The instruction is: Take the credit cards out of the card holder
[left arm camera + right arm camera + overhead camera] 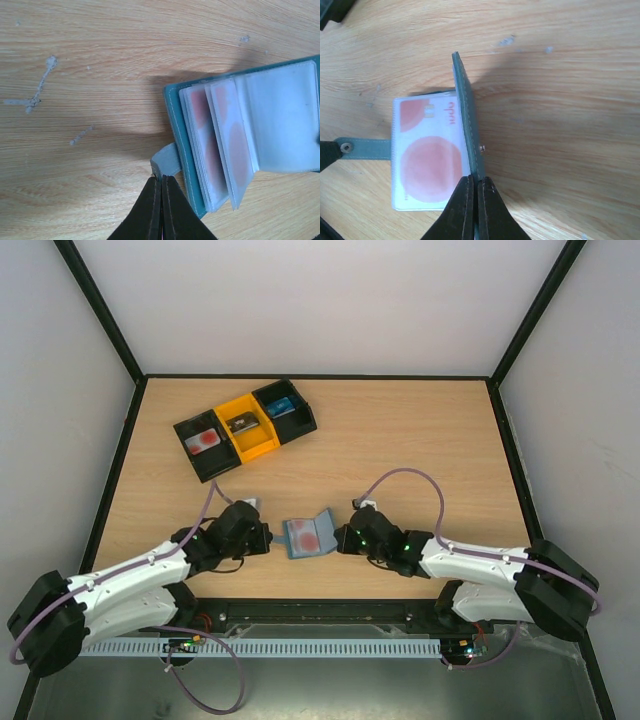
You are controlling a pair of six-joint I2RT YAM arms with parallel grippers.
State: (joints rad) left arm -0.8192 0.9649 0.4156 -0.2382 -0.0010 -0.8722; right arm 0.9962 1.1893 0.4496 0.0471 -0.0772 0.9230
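Note:
The blue-grey card holder lies open near the table's front, between my two grippers. My left gripper is shut on the holder's strap tab, as the left wrist view shows. My right gripper is shut on the edge of the raised cover flap, which stands upright in the right wrist view. Clear sleeves hold credit cards with pale red circles; several sleeves fan out in the left wrist view. A card with red circles is out of the holder, in the tray's left compartment.
A three-compartment black-and-orange tray stands at the back left, with small items in its compartments, one white with a red spot. Black frame rails border the wooden table. The arms' cables loop over the table's front.

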